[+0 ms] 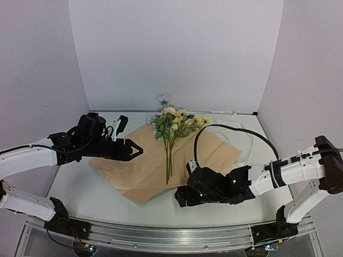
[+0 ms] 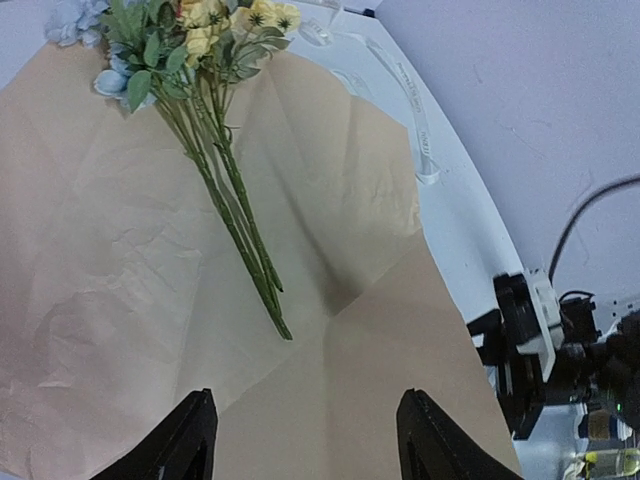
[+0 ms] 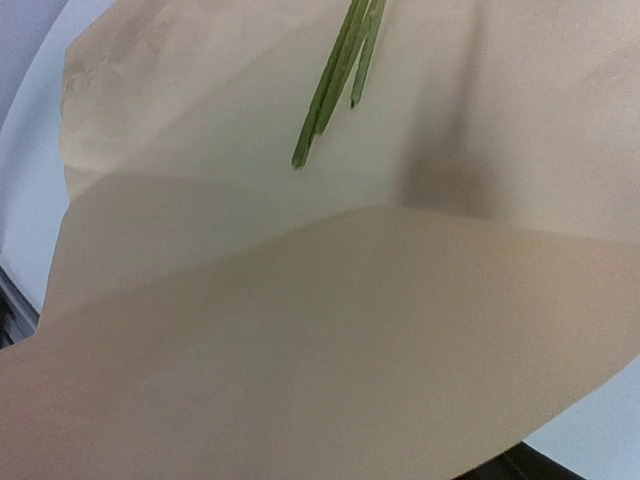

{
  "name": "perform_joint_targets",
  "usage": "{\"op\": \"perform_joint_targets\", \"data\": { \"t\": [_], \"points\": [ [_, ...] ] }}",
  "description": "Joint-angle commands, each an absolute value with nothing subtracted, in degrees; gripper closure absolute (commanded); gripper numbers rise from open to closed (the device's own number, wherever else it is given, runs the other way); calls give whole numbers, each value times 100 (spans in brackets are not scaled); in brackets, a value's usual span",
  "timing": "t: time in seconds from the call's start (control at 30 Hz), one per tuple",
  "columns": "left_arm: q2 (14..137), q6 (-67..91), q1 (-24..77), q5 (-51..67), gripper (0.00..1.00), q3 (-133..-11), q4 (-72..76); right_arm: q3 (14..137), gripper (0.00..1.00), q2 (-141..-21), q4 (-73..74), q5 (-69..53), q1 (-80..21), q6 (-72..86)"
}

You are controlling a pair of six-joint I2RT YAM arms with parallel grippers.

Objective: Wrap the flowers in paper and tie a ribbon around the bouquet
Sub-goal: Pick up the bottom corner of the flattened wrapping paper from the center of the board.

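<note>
Two arms reach inward from opposite sides of the table (image 1: pixel 75 187). The left arm extends level from the left, and the left gripper (image 1: pixel 138 151) points right, over the left edge of the paper (image 1: pixel 144 171). Its fingers (image 2: pixel 190 445) stand well apart with nothing between them; only the sheet lies below.

The right arm bends low across the near right side, and the right gripper (image 1: pixel 179 196) sits at the paper's near right edge. Its fingers do not show in the right wrist view, so its opening and any hold cannot be determined. In that view a raised flap of paper fills the foreground.

The paper is tan, creased and spread flat at table centre. The flowers (image 1: pixel 172 124) lie on it, blooms toward the far wall and stems (image 3: pixel 335 75) pointing to the near edge. The ribbon (image 1: pixel 244 143) lies looped on the bare table just beyond the paper's right edge. A black cable (image 1: pixel 225 127) arches above that corner. Bare table remains at the near left and along the near edge.
</note>
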State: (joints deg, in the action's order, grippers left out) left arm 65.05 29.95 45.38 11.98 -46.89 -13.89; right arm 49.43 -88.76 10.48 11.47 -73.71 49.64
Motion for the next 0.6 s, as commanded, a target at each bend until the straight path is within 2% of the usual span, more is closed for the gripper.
{"op": "perform_joint_targets", "data": {
  "t": [0.0, 0.27, 0.57],
  "points": [
    [6621, 2392, 4620, 1955, 37, -4692, -696, 5466, 16, -9200, 1085, 1029, -6959, 5076],
    [7310, 1897, 4624, 3231, 37, -4939, -402, 5761, 16, -9552, 1107, 797, -6588, 5184],
    [7262, 1840, 4623, 3712, 27, -4809, -75, 5871, 16, -9701, 1107, 690, -6481, 5227]
  ]
}}
